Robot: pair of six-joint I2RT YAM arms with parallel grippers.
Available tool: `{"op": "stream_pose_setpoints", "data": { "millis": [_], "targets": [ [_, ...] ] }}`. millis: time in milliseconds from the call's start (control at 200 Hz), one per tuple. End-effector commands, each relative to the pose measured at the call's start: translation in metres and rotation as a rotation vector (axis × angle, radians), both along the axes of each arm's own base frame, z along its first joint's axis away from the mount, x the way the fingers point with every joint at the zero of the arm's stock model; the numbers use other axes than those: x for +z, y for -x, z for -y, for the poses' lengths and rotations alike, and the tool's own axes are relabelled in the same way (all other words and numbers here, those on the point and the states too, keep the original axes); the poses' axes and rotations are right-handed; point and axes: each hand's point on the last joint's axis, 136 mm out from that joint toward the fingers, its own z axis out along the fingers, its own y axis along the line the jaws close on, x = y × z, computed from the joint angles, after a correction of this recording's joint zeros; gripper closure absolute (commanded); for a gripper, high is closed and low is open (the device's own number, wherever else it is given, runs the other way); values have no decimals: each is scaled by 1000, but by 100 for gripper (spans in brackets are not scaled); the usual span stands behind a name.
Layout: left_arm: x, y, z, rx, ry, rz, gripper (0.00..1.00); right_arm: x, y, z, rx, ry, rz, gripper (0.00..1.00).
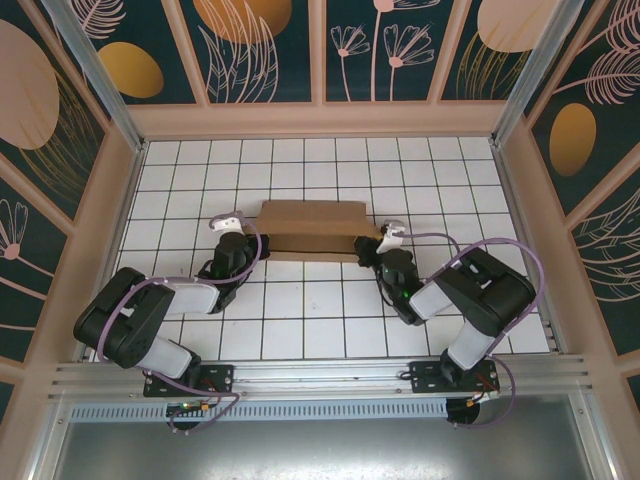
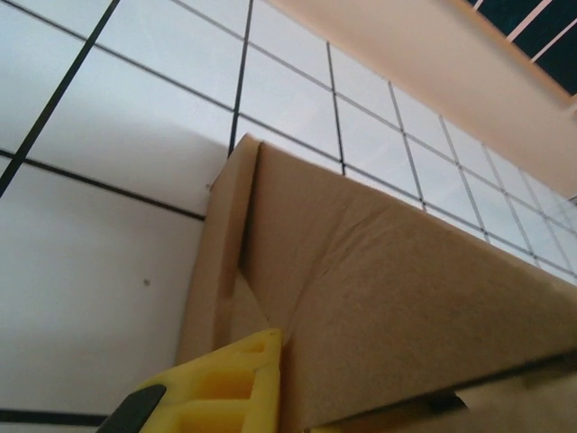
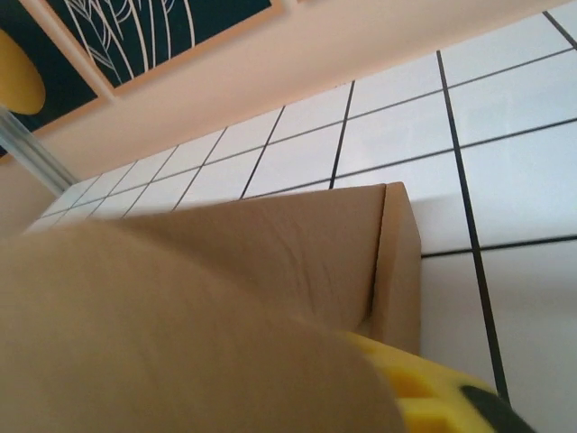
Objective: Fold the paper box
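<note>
The paper box [image 1: 312, 228] lies mid-table [image 1: 300, 320] between the 2 arms, top flap partly raised. The left pincer [image 1: 232, 222] is closed tight on its left end; whether the right pincer [image 1: 390, 235] grips, I cannot tell. With uneven hold, the flap could spring open or the box could skew.

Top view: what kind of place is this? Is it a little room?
Probably a robot practice booth: a white gridded table walled in by flower-painted panels, with a left arm and a right arm bolted at its near edge, both reaching a paper box.
</note>
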Motion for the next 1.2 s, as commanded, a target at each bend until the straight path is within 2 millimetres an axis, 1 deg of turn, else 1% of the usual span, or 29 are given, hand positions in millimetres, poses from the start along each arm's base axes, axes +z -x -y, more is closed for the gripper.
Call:
{"op": "stream_pose_setpoints", "data": {
  "millis": [0,115,205,265,340,395,485,581,616,681,721,731,741,751,761,781,801,816,871,911,926,966,1011,1071,1141,1196],
  "targets": [
    [-18,11,1,-32,-54,-68,88,34,11,-2,41,-63,102,69],
    [-17,10,1,-36,-64,-66,88,41,21,7,41,-61,129,56],
    [-17,9,2,-38,-72,-66,88,42,27,16,26,-72,130,53],
    [-17,8,3,-41,-73,-67,88,43,34,17,46,-61,138,55],
    [-18,7,3,-42,-76,-68,88,45,43,27,35,-80,143,55],
    [-17,6,4,-42,-75,-66,87,51,51,29,55,-89,173,57],
    [-17,4,5,-46,-79,-66,87,62,66,30,110,-93,236,60],
    [-19,3,7,-54,-81,-71,87,75,83,40,126,-128,303,63],
    [-19,2,8,-55,-82,-73,86,83,89,44,131,-146,338,65],
    [-20,3,9,-63,-82,-74,86,96,94,48,129,-161,382,69],
    [-19,3,10,-69,-81,-73,85,104,91,47,120,-159,389,71],
    [-19,3,10,-71,-80,-72,85,103,90,47,118,-149,379,71],
    [-18,3,10,-72,-80,-71,85,108,88,46,116,-151,384,71],
    [-18,3,11,-74,-80,-70,85,106,86,45,113,-137,369,72],
    [-18,3,11,-75,-80,-71,85,111,84,44,110,-134,370,72],
    [-17,3,11,-79,-81,-68,84,110,79,41,102,-107,341,73],
    [-16,4,12,-81,-82,-68,84,117,72,38,90,-89,323,74],
    [-16,4,12,-84,-83,-66,83,117,67,36,84,-67,301,74],
    [-13,4,12,-90,-89,-62,82,130,52,31,61,-14,271,75],
    [-12,4,12,-91,-92,-60,82,136,45,23,73,19,251,77],
    [-11,4,12,-92,-93,-57,82,135,42,20,80,34,236,78],
    [-10,4,12,-95,-95,-57,81,139,33,8,112,63,197,82],
    [-9,4,13,-98,-93,-57,79,136,25,-3,136,87,147,85],
    [-8,4,15,-110,-88,-59,77,127,13,-19,170,107,65,90],
    [-9,5,17,-119,-88,-70,74,112,5,-37,218,121,-2,100],
    [-7,5,19,-128,-86,-72,70,98,-3,-46,223,115,-74,100]
  ]
}}
